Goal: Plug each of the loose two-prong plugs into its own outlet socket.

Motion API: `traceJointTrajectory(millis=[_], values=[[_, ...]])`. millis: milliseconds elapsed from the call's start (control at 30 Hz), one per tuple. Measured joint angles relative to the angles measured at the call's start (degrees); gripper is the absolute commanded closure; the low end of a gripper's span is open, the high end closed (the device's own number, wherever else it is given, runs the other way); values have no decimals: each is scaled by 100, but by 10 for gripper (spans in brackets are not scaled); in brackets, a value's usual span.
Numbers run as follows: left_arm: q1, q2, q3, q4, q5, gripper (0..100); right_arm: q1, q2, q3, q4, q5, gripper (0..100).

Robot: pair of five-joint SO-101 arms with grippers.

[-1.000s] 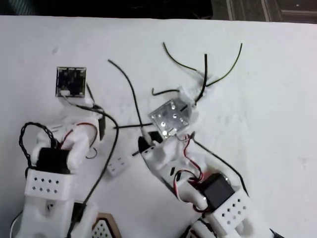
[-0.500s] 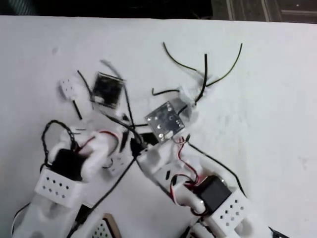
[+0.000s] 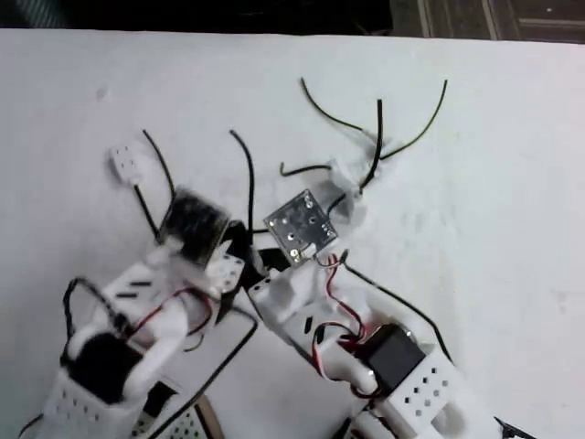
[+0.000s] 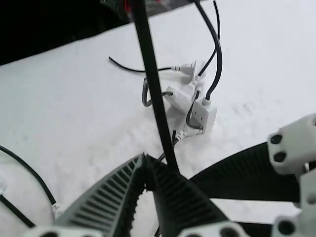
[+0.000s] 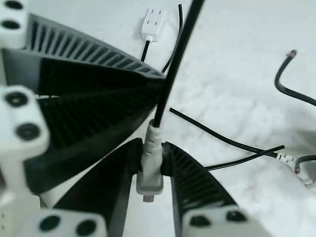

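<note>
White plug [image 5: 149, 170], pinched in right hand [image 5: 151, 146] — black cord [image 5: 175, 59] trailing

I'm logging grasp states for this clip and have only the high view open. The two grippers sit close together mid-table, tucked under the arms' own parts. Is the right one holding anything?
Observer: Yes. In the right wrist view, the right gripper is shut on a pale plug, with the black cord running past the fingertips.
Operator: And the left one?
Observer: The left gripper is shut on nothing; a black cord passes outside its fingers.
Operator: Is a free socket nearby?
Observer: A white outlet socket lies on the table beyond the fingers. Its slots are showing and nothing is plugged in.
</note>
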Motion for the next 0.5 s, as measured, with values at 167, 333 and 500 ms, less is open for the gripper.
traceJointTrajectory(millis=[167,333,500], values=[[0,-484,352,-211,0,979,0,0,0,0,0,981],[-158,-484,369,-237,18,979,0,0,0,9,0,981],[-360,-484,378,-246,220,979,-237,-62,0,88,0,981]])
